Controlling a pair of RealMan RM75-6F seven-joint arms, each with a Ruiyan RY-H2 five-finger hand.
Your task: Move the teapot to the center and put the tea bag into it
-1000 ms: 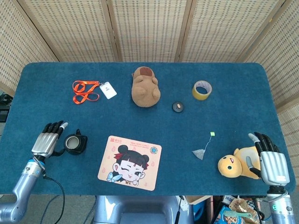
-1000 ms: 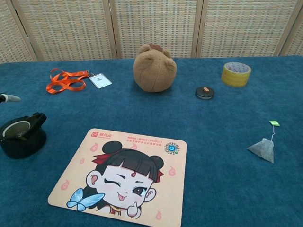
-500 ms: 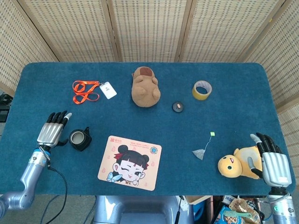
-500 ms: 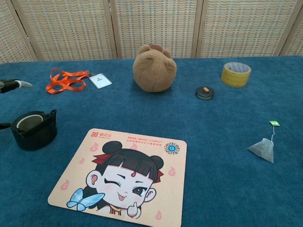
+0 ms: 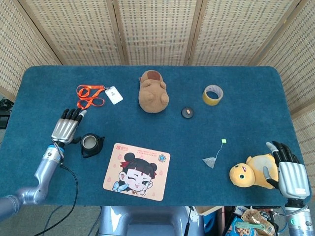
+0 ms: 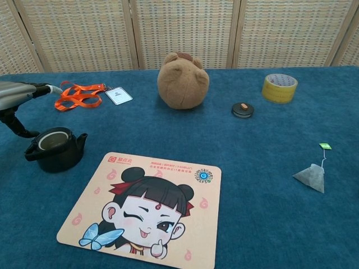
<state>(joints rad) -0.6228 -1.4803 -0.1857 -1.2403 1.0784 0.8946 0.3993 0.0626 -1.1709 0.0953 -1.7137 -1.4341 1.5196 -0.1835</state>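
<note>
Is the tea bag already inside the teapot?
No, in the chest view the tea bag lies on the blue table at the right, far from the open teapot at the left.

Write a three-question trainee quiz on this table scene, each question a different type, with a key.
1. True or false: the teapot already sits on the cartoon mat.
2. Which lies nearest the tea bag? A) orange lanyard B) yellow duck toy C) tape roll
3. Fill in: the left hand is at the teapot's ____ side, seen from the head view.

Key: 1 false, it stands on the blue cloth beside the mat's left edge. 2 B. 3 left.
</note>
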